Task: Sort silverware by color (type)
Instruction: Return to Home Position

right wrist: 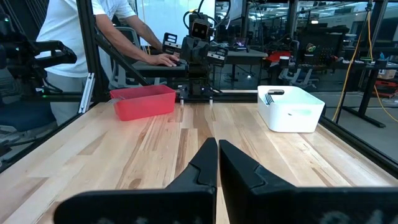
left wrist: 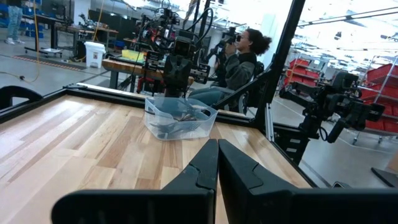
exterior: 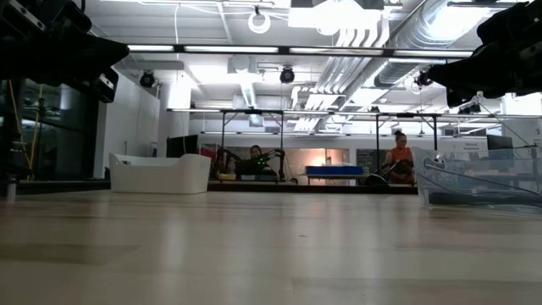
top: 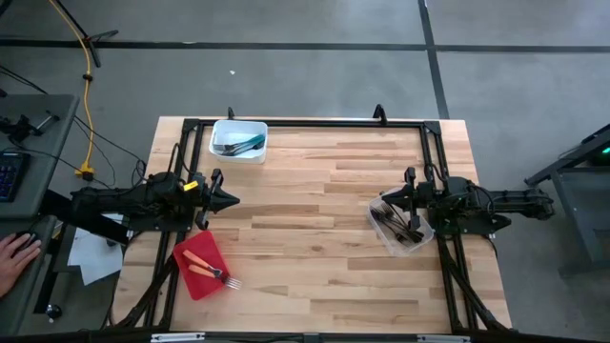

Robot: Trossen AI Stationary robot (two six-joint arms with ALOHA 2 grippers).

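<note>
The silverware lies in three lots. Teal-blue pieces (top: 243,145) sit in a white tub (top: 221,129) at the far left. Orange-handled pieces (top: 202,266) rest on a red tray (top: 188,251) at the near left, and one fork's tines (top: 232,282) stick out past the tray's edge. Dark pieces (top: 398,225) fill a clear tub (top: 419,243) at the right. My left gripper (top: 232,200) is shut and level, pointing right, above the table beside the red tray. My right gripper (top: 384,199) is shut and level, pointing left, over the clear tub's far edge. Neither holds anything.
A black frame (top: 305,122) runs around the wooden table (top: 315,248). The middle of the table lies between the two grippers. A person's hand (top: 14,255) rests on a desk off the table's left. People stand and sit in the room beyond (right wrist: 68,37).
</note>
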